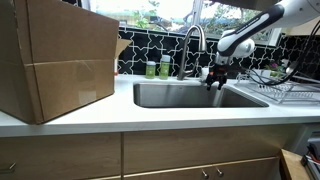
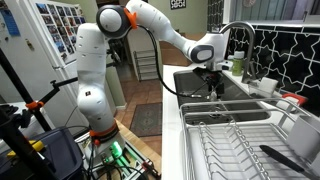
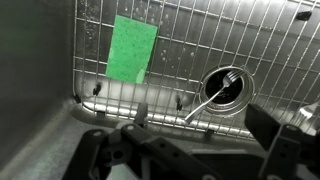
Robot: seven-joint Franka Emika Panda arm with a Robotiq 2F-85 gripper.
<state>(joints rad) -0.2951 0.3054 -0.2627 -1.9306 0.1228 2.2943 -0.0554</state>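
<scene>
Wrist view, straight down into a stainless steel sink basin [image 3: 40, 120]: black robot fingers [image 3: 105, 152] spread wide at the bottom edge of the picture, gripping nothing, hanging above a silver wire grid [image 3: 190, 35] on the basin floor. Just beyond the open gap, a slim silver metal fork [image 3: 208, 98], handle across the wires and head tipped into the round dark drain hole [image 3: 228, 90], the lowest point of the basin and a likely resting place for anything loose. Farther off and to the left, well apart from the fork, a flat bright green rectangular sponge cloth [image 3: 132, 48], spread on the grid and apparently kept off the wet floor by the wires.

Same fingers in both exterior views [image 1: 214, 80] [image 2: 212, 88], pointed downward inside the rim of the basin, beside the curved chrome faucet [image 1: 193, 40]. White robot arm [image 2: 150, 20] stretched across from its stand beside the pale table [image 1: 150, 118], hence the long reach and the sharply bent wrist. Large brown cardboard box [image 1: 55, 60] at one end of the table, wire dish rack [image 2: 240, 140] at the other, both well clear of the fingers.
</scene>
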